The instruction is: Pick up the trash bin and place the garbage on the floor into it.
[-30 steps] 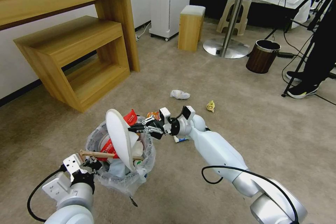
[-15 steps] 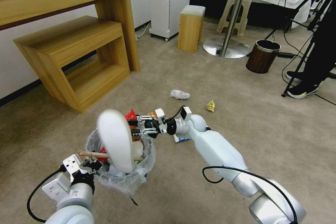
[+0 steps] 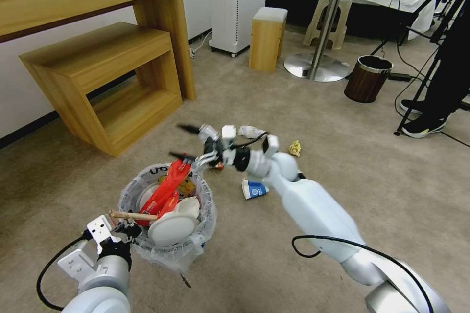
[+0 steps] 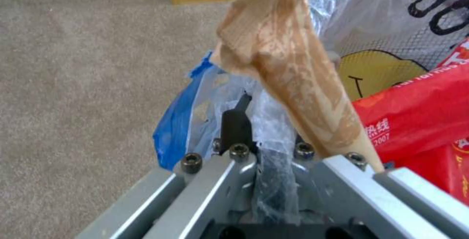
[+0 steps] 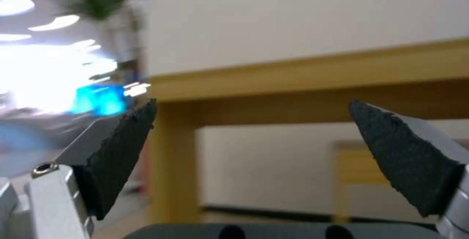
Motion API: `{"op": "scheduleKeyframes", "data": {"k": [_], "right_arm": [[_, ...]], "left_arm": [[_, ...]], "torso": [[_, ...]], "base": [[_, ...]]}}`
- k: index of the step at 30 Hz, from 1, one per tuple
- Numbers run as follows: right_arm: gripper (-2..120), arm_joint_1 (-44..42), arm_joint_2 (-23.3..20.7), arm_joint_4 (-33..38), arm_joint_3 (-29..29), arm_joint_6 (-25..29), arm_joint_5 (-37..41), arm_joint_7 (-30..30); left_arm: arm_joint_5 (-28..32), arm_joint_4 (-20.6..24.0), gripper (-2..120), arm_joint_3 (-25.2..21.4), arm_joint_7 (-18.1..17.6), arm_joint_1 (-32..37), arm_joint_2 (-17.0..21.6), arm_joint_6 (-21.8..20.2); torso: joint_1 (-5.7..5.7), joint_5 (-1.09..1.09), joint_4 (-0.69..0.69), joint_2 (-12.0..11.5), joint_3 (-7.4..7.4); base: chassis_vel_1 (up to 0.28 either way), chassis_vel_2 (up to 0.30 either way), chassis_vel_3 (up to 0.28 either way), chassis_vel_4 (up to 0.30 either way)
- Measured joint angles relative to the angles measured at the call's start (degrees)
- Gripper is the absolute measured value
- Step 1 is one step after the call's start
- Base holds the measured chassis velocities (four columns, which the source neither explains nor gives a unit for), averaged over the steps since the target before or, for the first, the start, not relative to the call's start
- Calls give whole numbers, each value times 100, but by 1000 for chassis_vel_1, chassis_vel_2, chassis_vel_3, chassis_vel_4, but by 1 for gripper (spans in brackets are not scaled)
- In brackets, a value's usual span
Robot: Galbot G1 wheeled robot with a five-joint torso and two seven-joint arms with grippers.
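Now right end effector (image 3: 188,143) raised beside trash bin (image 3: 167,215), fingers spread, left end effector (image 3: 128,229) pinching its rim.

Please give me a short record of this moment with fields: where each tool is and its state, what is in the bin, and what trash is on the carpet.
left tool: at the near rim of the trash bin, shut on its bagged rim
right tool: open, nothing between its fingers, above the carpet just beyond the bin
bin contents: white slipper, red wrapper, wooden stick
trash on the carpet: blue-white cup, white tissue, yellow wad
other bin: brown wood-grain bin, standing farther off near the round table's base
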State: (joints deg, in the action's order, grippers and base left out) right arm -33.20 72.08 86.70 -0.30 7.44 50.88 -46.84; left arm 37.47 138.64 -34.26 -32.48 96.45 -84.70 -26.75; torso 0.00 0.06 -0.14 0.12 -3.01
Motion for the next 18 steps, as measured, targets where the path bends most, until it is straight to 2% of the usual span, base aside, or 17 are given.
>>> {"op": "scheduleKeyframes", "data": {"k": [1, 4, 6, 7, 8, 10, 12, 14, 16, 17, 18], "right_arm": [[100, 0, 0, 0, 0, 0, 0, 0], [100, -540, -385, 559, 776, 224, -214, 616], [100, -676, -465, 657, 929, 303, -287, 735], [100, -1034, -637, 889, 1287, 489, -439, 1013], [100, -1034, -637, 889, 1287, 489, -439, 1013], [100, -1824, -862, 1330, 2102, 673, -905, 1482], [100, -1945, -890, 1395, 2244, 697, -992, 1570], [100, -2605, -1043, 1728, 2868, 796, -1415, 2342], [100, -3090, -1125, 1888, 3227, 922, -1663, 2986], [100, -3090, -1125, 1888, 3227, 922, -1663, 2986], [100, -3338, -1142, 1937, 3365, 1025, -1760, 3253]], "left_arm": [[0, 0, 1, 0, 0, 0, 0, 0], [32, 8, 1, -17, -25, -26, 25, -33], [37, 9, 1, -20, -27, -34, 33, -41], [52, 1, 1, -46, -32, -54, 51, -53], [52, 1, 1, -46, -32, -54, 51, -53], [95, -66, 1, -112, -40, -83, 117, -66], [96, -77, 1, -122, -44, -84, 127, -67], [66, -111, 1, -163, -89, -45, 190, -81], [65, -94, 1, -163, -157, 1, 230, -117], [65, -94, 1, -163, -157, 1, 230, -117], [71, -72, 1, -163, -203, 11, 250, -130]], "torso": [[0, 0, 0, 0, 0], [0, -1, 1, 0, 0], [0, 1, 0, 0, 0], [0, 1, -2, 0, 0], [0, 1, -2, 0, 0], [0, 3, -3, 0, 0], [0, 1, -4, 0, 0], [0, 1, 0, 0, 1], [0, -1, 0, 1, 1], [0, -1, 0, 1, 1], [0, -1, 0, 0, 0]], "base": [[0, 0, 0, 0], [0, 0, 0, 0], [0, 0, 0, 0], [0, 0, 0, 0], [0, 0, 0, 0], [0, 0, 0, 0], [0, 0, 0, 0], [0, 0, 0, 0], [0, 0, 0, 0], [0, 0, 0, 0], [0, 0, 0, 0]]}}
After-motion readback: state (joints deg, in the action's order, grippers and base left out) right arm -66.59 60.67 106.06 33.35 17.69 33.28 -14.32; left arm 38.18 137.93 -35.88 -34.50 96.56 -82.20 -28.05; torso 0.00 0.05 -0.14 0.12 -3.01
